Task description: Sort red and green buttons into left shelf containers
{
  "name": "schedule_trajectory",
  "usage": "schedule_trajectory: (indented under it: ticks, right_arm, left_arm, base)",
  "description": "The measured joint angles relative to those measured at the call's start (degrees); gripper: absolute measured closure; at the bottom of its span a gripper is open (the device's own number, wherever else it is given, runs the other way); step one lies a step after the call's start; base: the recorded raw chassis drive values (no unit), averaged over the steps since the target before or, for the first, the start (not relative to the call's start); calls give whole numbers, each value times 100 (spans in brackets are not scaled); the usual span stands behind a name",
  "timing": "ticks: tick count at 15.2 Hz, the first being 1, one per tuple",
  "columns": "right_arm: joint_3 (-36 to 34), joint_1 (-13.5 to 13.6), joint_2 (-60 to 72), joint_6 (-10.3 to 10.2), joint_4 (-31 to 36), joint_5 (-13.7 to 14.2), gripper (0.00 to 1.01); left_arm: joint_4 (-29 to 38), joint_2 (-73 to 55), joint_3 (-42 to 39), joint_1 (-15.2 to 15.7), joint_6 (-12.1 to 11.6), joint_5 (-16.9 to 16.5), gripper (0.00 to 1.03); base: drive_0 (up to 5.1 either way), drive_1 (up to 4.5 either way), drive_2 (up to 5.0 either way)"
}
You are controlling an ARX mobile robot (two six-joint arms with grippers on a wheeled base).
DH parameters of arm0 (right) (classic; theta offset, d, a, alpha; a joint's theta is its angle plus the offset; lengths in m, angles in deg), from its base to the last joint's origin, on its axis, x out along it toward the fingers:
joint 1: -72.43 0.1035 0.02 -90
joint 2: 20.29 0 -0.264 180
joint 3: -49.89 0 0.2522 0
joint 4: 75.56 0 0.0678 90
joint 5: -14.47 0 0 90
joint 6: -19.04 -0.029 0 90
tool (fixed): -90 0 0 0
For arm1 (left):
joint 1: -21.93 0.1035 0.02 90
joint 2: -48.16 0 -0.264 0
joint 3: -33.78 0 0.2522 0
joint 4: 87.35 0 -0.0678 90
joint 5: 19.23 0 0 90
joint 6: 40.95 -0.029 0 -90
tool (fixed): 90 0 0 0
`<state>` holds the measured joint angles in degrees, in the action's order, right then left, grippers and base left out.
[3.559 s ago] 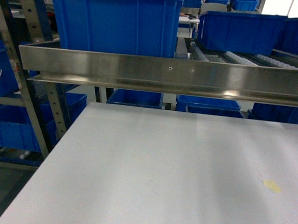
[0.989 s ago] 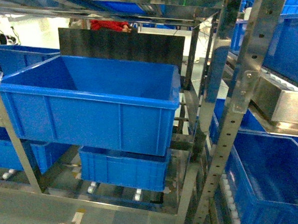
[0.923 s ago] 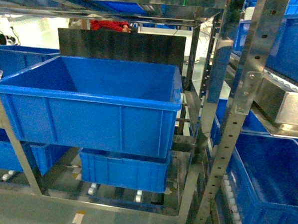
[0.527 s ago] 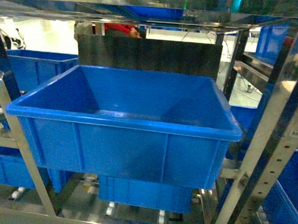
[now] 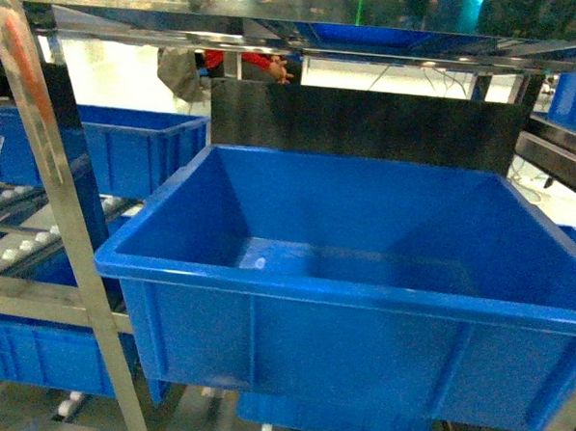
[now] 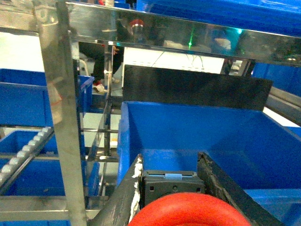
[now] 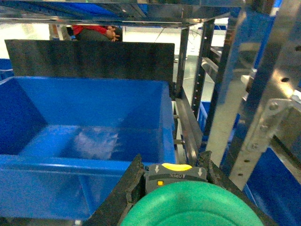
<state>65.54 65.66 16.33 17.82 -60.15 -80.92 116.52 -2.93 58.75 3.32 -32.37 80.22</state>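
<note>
In the head view, a big blue bin [image 5: 360,306] fills the middle. Its thick front rim runs from 9 o'clock to 3 o'clock, and the inside is wide open from above. A small pale speck lies on its floor. A shiny steel post [image 5: 65,223] of the left shelf stands at 9 o'clock, just beside the bin's left corner. White rollers [image 5: 16,245] sit past the post at 9 o'clock. A dark board [image 5: 370,123] stands behind the bin at 12 o'clock. No gripper shows here.

In the left wrist view, the left gripper [image 6: 174,188] sits at 6 o'clock. Its two dark fingers [image 6: 122,197] show above its own red ring [image 6: 188,212]. The blue bin's near wall [image 6: 188,132] is straight ahead, with open room inside. A steel post stands at 9 o'clock.

In the right wrist view, the right gripper [image 7: 174,188] sits at 6 o'clock, above its own green ring [image 7: 193,207]. The bin [image 7: 89,127] lies toward 9 o'clock, with its right rim near the middle. Steel posts [image 7: 263,94] crowd the 3 o'clock side.
</note>
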Motion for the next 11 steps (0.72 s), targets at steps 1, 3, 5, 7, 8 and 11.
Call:
schedule_trajectory:
  ticks: [1, 3, 5, 7, 8, 11]
  right_arm:
    - [0, 2, 0, 0, 42, -13, 73]
    - [-4, 0, 35, 0, -13, -7, 73]
    - [-2, 0, 26, 0, 7, -7, 73]
    - [-2, 0, 22, 0, 15, -7, 73]
    - [-2, 0, -9, 0, 17, -2, 73]
    - [-2, 0, 0, 0, 20, -4, 73]
  left_arm:
    - [31, 7, 2, 9, 0, 20, 75]
    - [0, -22, 0, 15, 0, 17, 75]
    - [-9, -13, 2, 15, 0, 17, 75]
    - [22, 11, 2, 15, 0, 11, 75]
    - [31, 24, 2, -2, 0, -4, 75]
    - [15, 9, 2, -4, 0, 0, 75]
  base:
    - [-6, 305, -316]
    - [-40, -40, -40]
    - [0, 0, 0]
    - [-5, 410, -419]
    - [0, 414, -414]
    - [3, 179, -172]
